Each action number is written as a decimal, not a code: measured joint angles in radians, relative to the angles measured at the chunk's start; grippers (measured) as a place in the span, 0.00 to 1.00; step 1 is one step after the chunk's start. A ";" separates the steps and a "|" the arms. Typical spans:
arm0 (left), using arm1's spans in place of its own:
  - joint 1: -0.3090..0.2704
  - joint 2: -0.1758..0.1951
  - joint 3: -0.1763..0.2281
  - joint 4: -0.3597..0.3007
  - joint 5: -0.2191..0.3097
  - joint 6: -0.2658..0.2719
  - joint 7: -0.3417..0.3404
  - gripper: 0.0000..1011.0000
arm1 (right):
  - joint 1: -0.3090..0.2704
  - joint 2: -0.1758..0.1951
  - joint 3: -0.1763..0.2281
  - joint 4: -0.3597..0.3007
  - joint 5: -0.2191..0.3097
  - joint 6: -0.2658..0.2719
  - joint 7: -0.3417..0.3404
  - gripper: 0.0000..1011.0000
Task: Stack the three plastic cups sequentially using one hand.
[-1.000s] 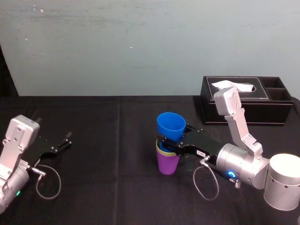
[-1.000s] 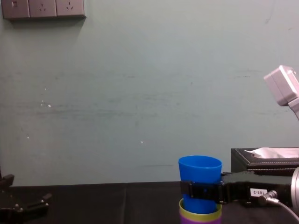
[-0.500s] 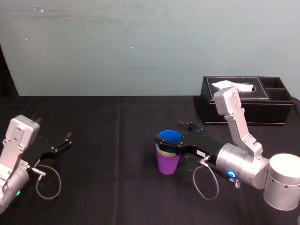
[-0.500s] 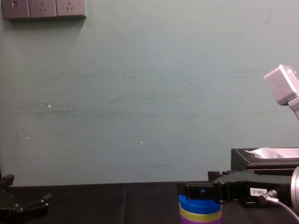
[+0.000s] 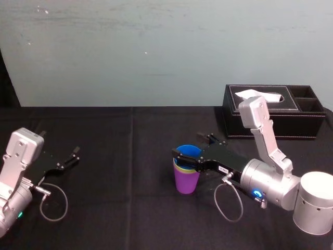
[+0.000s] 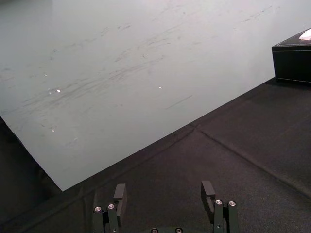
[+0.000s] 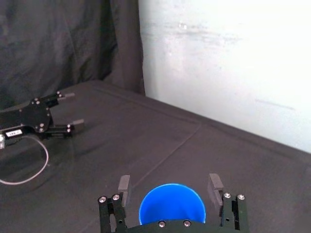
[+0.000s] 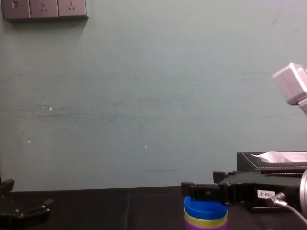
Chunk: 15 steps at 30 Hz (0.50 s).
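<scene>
Now | right end effector (image 7: 168, 184): spread, flanking blue cup (image 5: 188, 154), not touching | left end effector (image 6: 164, 189): spread, idle

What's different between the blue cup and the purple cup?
The blue cup is innermost, only its rim showing; the purple cup is outermost, its wall visible. The purple cup stands on the table; the blue cup sits in the yellow-green cup. The blue cup's rim lies between the open fingers of the right hand; the purple cup is below them. Both stand upright in one stack. The left hand is parked far left.
</scene>
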 joint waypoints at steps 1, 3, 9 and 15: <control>0.000 0.000 0.000 0.000 0.000 0.000 0.000 0.99 | -0.003 0.001 0.002 -0.003 -0.001 -0.006 -0.001 0.99; 0.000 0.000 0.000 0.000 0.000 0.000 0.000 0.99 | -0.015 0.001 0.012 -0.016 -0.008 -0.024 -0.013 0.99; 0.000 0.000 0.000 0.000 0.000 0.000 0.000 0.99 | -0.067 -0.001 0.058 -0.061 -0.033 -0.063 -0.083 0.99; 0.000 0.000 0.000 0.000 0.000 0.000 0.000 0.99 | -0.148 -0.026 0.127 -0.096 -0.060 -0.100 -0.198 0.99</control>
